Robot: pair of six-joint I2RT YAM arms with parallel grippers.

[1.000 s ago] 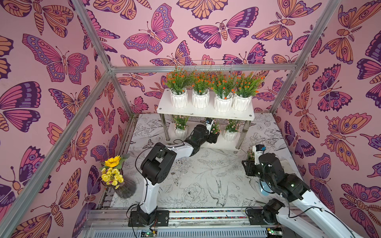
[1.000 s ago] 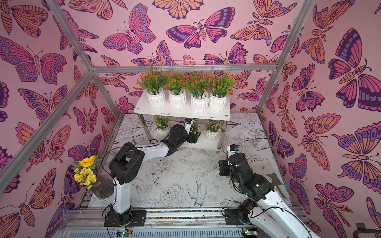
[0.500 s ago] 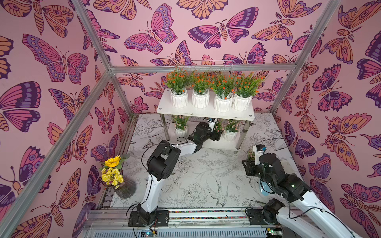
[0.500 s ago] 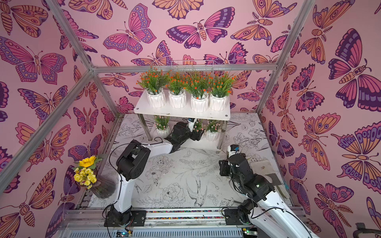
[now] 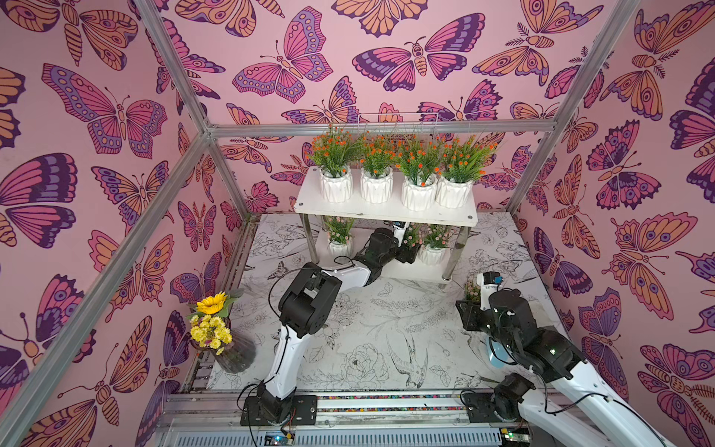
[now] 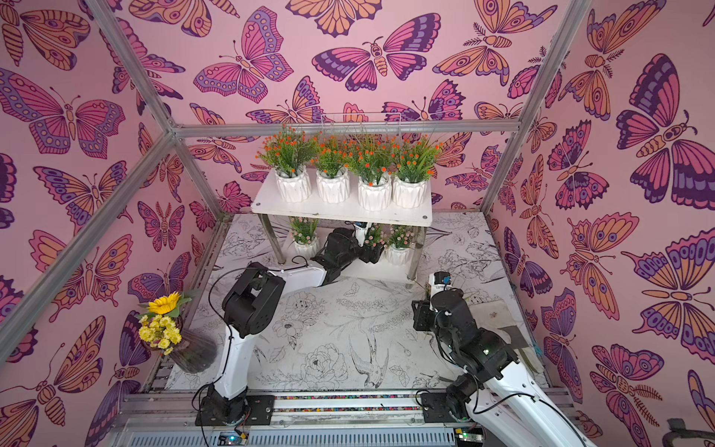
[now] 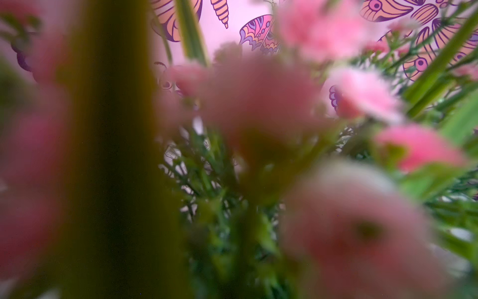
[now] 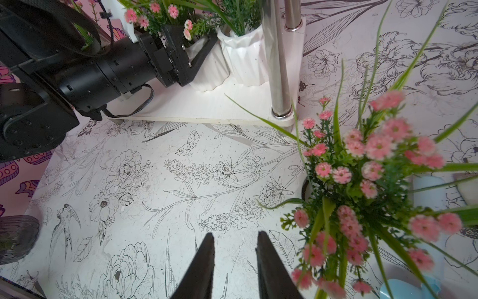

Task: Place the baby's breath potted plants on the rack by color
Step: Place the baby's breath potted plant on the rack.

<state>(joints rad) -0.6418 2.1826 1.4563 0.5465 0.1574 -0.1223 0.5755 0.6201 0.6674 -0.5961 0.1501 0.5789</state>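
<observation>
Four orange-flowered potted plants [image 5: 398,170] line the top board of the white rack [image 5: 383,213]. On the lower shelf, my left tool [image 5: 408,252] reaches in with its jaws spread wide on either side of a pink-flowered pot [image 8: 214,70] (I cannot tell whether they press it or stand clear). That pot sits just beside a second pink pot [image 8: 244,59] by the metal leg [image 8: 278,64]. A third pink pot [image 5: 339,247] stands at the shelf's opposite end. My right tool [image 8: 234,242] hovers above the flower-printed surface [image 8: 155,168], jaws slightly parted and empty, with a fourth pink plant [image 8: 362,176] just beside it.
</observation>
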